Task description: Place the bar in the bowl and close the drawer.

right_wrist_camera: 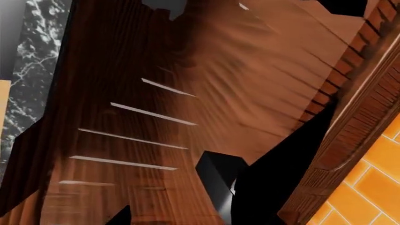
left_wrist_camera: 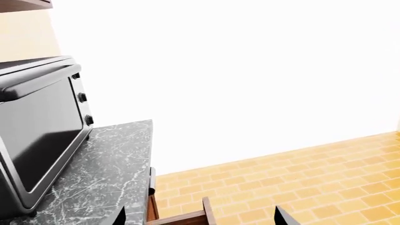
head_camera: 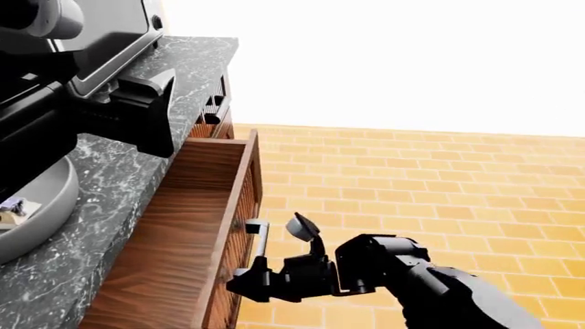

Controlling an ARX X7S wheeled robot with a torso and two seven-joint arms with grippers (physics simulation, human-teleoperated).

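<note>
Veined grey marble counter (head_camera: pixel 119 185), bar (head_camera: pixel 13 209) in smooth bowl (head_camera: pixel 51 205), ribbed drawer (head_camera: pixel 174 253) open; right jaws (head_camera: pixel 259 274) seemingly around handle (head_camera: pixel 257 240).

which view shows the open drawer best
The head view: the drawer shows pulled out from under the counter, its inside bare, with the right gripper at its handle. The right wrist view shows only close-up wood; the left wrist view catches just one corner.

**Both arms out, one high and one low**

The left gripper (head_camera: pixel 146 113) is raised at the head view's upper left, fingers pointing forward and apart (its tips (left_wrist_camera: pixel 278 216) show spread in its wrist view). The right arm reaches low, its gripper (head_camera: pixel 251 281) pointing left; jaw state unclear.
</note>
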